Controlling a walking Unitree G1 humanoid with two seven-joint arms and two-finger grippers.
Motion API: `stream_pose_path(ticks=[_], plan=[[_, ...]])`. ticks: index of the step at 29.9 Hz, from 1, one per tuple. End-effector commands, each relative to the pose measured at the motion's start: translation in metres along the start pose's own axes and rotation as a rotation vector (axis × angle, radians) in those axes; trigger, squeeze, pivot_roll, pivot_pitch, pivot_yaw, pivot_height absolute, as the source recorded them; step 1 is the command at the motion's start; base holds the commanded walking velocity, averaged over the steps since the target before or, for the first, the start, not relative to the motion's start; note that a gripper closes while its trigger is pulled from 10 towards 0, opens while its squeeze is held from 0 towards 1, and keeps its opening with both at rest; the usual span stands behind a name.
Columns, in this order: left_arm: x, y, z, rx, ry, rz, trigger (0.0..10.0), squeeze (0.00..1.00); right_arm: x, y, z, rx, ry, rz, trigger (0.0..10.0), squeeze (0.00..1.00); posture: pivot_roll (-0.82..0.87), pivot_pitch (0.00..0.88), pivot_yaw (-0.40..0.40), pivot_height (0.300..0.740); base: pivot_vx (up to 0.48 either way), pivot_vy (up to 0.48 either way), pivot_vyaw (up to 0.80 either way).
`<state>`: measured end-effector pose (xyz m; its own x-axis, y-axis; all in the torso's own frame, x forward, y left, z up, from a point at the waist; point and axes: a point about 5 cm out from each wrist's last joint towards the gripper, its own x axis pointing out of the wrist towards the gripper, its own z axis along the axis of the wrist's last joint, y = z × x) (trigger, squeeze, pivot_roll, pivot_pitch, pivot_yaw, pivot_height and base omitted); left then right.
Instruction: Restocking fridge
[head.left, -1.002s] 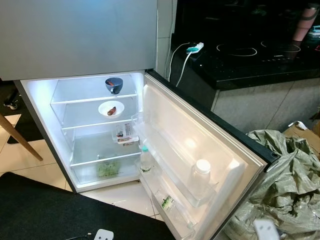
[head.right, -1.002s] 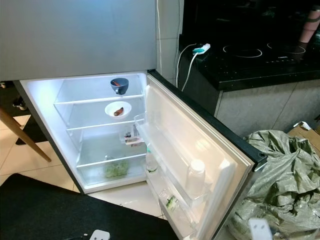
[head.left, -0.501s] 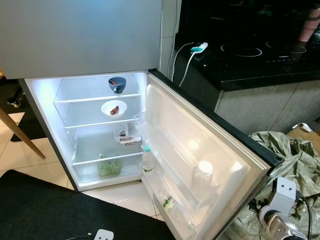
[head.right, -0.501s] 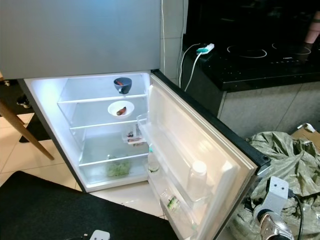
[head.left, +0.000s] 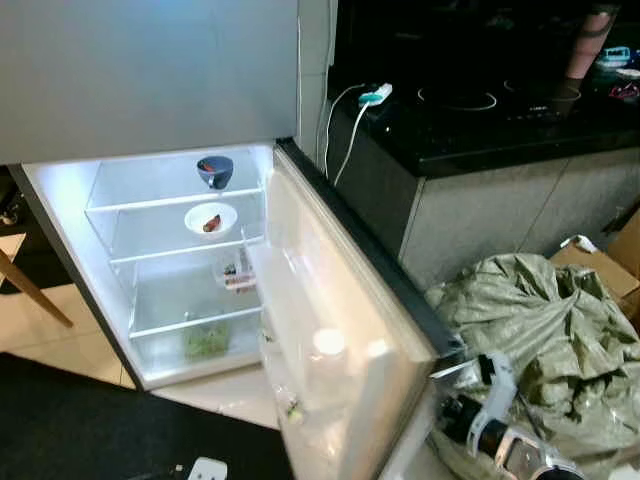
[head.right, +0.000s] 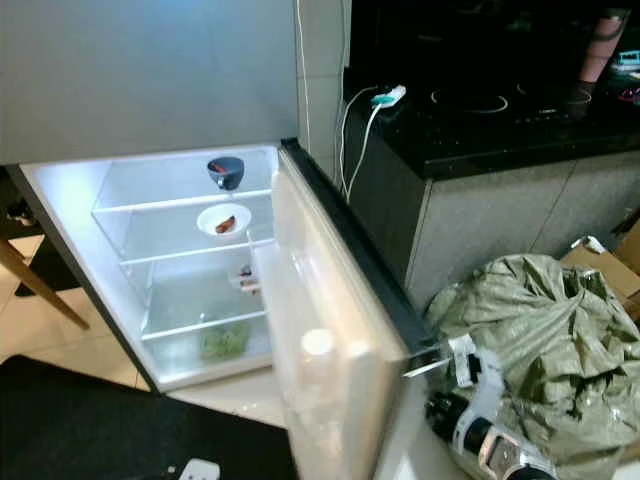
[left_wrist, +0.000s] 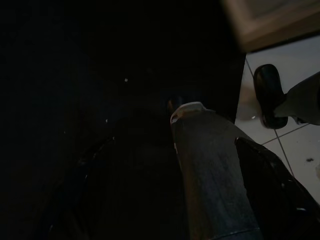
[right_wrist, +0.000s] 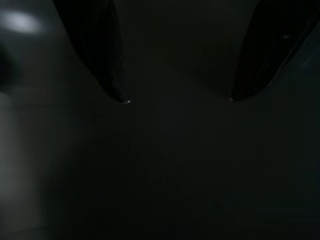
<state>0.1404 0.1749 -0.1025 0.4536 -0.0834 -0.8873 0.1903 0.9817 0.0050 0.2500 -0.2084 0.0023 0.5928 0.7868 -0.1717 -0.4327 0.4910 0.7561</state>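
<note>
**We push the fridge door partway shut**

The fridge door has swung in from wide open, so we think the filling is done and closing has started. The fridge sits at 9 o'clock, lit, with a blue bowl, a plate and greens inside. Our right arm is at 4 o'clock, behind the door's edge. The right gripper is spread wide and holds nothing. The left gripper hangs in the dark; we cannot tell its state.
</note>
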Motion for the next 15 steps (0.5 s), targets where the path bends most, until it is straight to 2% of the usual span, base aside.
stream_pose_path(ticks=[1,6,7,8,9,10,11,14,15], plan=[[-0.001,0.004,-0.002,0.008,0.008,0.01,10.0,0.0,0.009,0.006,-0.005,0.009,0.045,0.075,10.0,0.0,-0.06,0.0,-0.011,0.74,0.0,0.0,0.0],[-0.001,0.003,-0.002,0.01,0.009,0.008,10.0,0.0,0.008,0.005,-0.009,0.02,0.06,0.067,10.0,0.0,-0.06,0.0,-0.012,0.74,0.0,0.0,0.0],[-0.001,0.003,-0.003,0.012,0.01,0.008,10.0,0.0,0.004,0.001,-0.01,0.011,0.046,-0.003,10.0,0.0,-0.06,0.0,-0.012,0.74,0.0,0.0,0.0],[-0.001,0.003,-0.003,0.012,0.01,0.008,10.0,0.0,0.004,0.001,-0.01,0.011,0.046,-0.003,10.0,0.0,-0.06,0.0,-0.012,0.74,0.0,0.0,0.0],[-0.001,0.003,-0.003,0.012,0.011,0.008,10.0,0.0,0.002,-0.003,-0.011,-0.008,0.042,-0.057,10.0,0.0,-0.06,0.0,-0.011,0.74,0.0,0.0,0.0],[-0.001,0.003,-0.003,0.013,0.012,0.008,10.0,0.0,-0.001,-0.009,-0.011,-0.046,0.036,-0.166,10.0,0.0,-0.06,0.0,-0.011,0.74,0.0,0.0,0.0],[-0.001,0.003,-0.003,0.013,0.012,0.008,10.0,0.0,-0.001,-0.009,-0.011,-0.046,0.036,-0.166,10.0,0.0,-0.06,0.0,-0.011,0.74,0.0,0.0,0.0],[-0.001,0.003,-0.003,0.013,0.013,0.009,10.0,0.0,-0.011,-0.019,-0.012,-0.036,0.0,-0.341,10.0,0.0,-0.06,0.0,-0.011,0.74,0.0,0.0,0.0],[-0.001,0.003,-0.003,0.013,0.013,0.009,10.0,0.0,-0.011,-0.019,-0.012,-0.036,0.0,-0.341,10.0,0.0,-0.06,0.0,-0.011,0.74,0.0,0.0,0.0]])
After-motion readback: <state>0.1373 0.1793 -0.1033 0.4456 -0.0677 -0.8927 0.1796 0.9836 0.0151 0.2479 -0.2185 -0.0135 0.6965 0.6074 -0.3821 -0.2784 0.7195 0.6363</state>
